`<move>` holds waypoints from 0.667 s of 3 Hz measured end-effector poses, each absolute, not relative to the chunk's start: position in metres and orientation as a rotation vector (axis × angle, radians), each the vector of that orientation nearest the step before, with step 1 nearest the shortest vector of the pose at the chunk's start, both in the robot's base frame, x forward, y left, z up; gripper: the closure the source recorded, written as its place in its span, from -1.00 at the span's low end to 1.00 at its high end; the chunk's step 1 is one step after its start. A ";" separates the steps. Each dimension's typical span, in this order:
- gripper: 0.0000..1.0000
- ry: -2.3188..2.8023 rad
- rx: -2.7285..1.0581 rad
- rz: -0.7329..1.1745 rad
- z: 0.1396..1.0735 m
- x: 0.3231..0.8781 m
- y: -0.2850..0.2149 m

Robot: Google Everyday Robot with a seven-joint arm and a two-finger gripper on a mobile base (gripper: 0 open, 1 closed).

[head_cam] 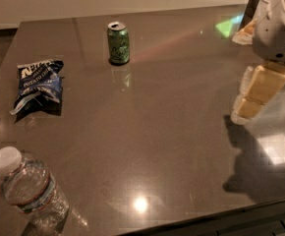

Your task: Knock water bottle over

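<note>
The water bottle [24, 188] is a small clear ribbed plastic bottle with a white cap and a thin label band. It stands upright at the front left corner of the dark table [157, 146]. My gripper [249, 104] hangs at the right side of the table, tan-padded, below the white arm housing [280, 28]. It is well above the surface and casts a shadow below it. It is far to the right of the bottle and holds nothing that I can see.
A green soda can [118, 43] stands upright at the back middle. A blue chip bag [38, 84] lies at the left. A white container sits at the back right corner. The table's front edge runs just below the bottle.
</note>
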State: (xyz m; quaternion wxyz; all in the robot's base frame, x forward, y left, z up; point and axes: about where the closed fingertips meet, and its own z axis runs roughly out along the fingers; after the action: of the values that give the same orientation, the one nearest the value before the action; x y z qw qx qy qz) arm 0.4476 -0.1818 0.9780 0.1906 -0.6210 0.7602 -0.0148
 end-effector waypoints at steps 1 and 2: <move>-1.00 2.024 -1.783 0.057 0.973 0.447 -0.144; -1.00 1.914 -1.817 0.190 0.963 0.441 -0.101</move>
State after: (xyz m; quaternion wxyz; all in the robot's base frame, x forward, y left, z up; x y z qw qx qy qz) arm 0.4414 -0.1014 0.9633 0.2454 -0.6656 0.7013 0.0697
